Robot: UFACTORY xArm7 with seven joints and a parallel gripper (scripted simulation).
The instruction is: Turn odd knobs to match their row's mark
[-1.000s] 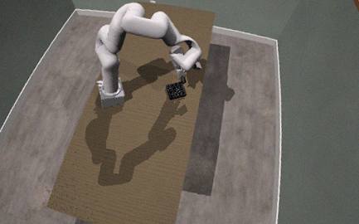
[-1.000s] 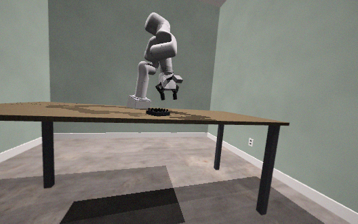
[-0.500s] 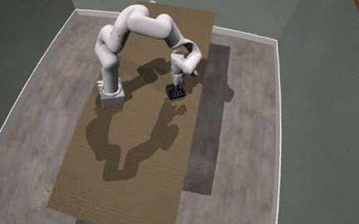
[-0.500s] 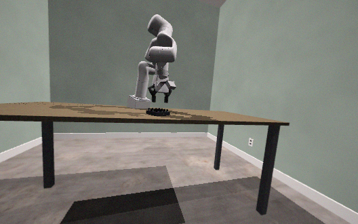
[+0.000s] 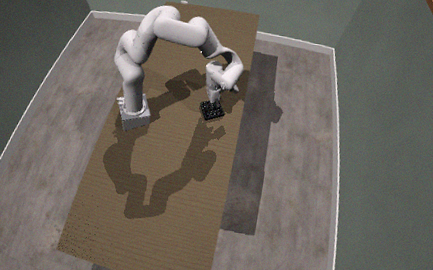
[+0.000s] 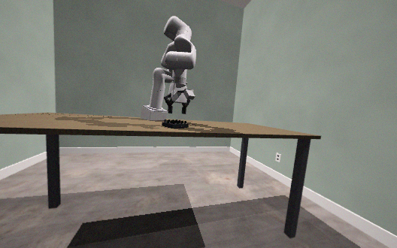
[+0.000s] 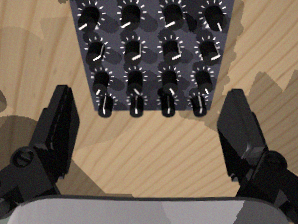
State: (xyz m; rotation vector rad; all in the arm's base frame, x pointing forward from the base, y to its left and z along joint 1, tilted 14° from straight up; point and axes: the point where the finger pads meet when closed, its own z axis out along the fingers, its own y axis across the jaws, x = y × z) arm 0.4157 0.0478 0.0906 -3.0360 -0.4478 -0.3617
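The knob box is a dark flat box with four rows of four black knobs, each with a white line. It stands on the wooden table, and also shows in the top view and the exterior view. My gripper hangs above the table just beside the box's near edge, fingers wide open and empty. It also shows above the box in the exterior view and in the top view. The printed names and the socket are too small to read.
The arm's base stands on the table to the left of the box. The table's right edge runs close beside the box. The arm's shadows fall across the table top.
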